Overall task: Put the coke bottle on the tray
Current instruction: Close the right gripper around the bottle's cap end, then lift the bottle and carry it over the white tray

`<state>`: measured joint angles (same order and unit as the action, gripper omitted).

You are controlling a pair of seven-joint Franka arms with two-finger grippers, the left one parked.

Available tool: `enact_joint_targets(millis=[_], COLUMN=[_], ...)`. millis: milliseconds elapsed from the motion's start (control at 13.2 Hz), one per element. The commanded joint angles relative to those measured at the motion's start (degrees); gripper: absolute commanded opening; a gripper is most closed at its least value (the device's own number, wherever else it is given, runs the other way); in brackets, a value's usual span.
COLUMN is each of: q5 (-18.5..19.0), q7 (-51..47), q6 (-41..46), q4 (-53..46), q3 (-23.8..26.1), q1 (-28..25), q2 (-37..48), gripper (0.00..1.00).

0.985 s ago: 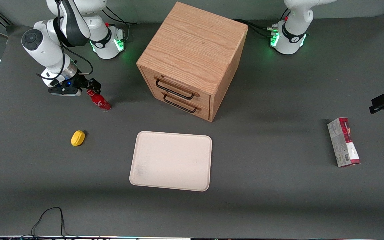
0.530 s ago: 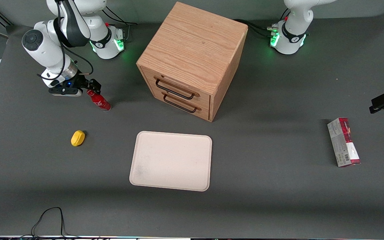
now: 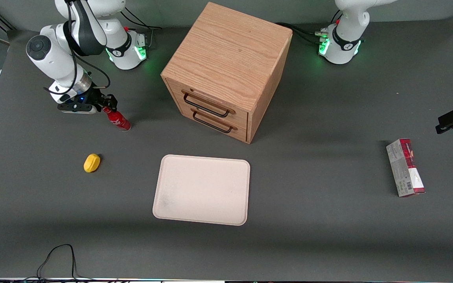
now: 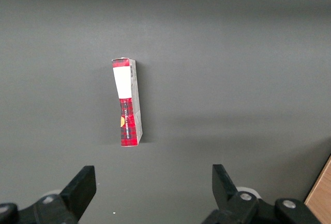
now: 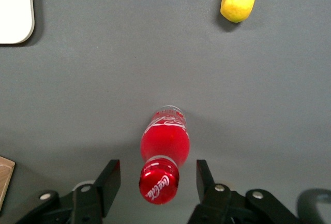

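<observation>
Right wrist view has the gripper [image 5: 156, 176] spread wide, one finger each side of the red cap of the coke bottle [image 5: 164, 151], touching nothing yet. The bottle stands upright on the mat toward the working arm's end of the table, farther from the front cam than the yellow object [image 3: 91, 162] and well apart from the tray [image 3: 201, 189]. Risk as I see it: the grab is high, at the cap, and the bottle is slim and glossy, so an off-centre squeeze could tip it or let it swing and slip en route (the cabinet [image 3: 226, 70] is clear of the path). Vs a sec ago: bottle and tray unmoved, gripper barely shifted round the cap.
</observation>
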<state>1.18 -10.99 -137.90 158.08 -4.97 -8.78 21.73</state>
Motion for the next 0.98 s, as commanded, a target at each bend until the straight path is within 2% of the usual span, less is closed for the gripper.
enact_joint_targets(millis=[0,152,909], q5=[1.2,1.2,1.2], q7=[-1.6,-1.6,-2.4], q6=[-0.8,-0.8,0.0], q4=[0.1,0.1,-0.7], q3=[-0.2,-0.2,-0.5], q1=[-0.7,-0.7,-0.6], q2=[-0.2,-0.2,0.3], gripper=[0.28,0.0,0.0])
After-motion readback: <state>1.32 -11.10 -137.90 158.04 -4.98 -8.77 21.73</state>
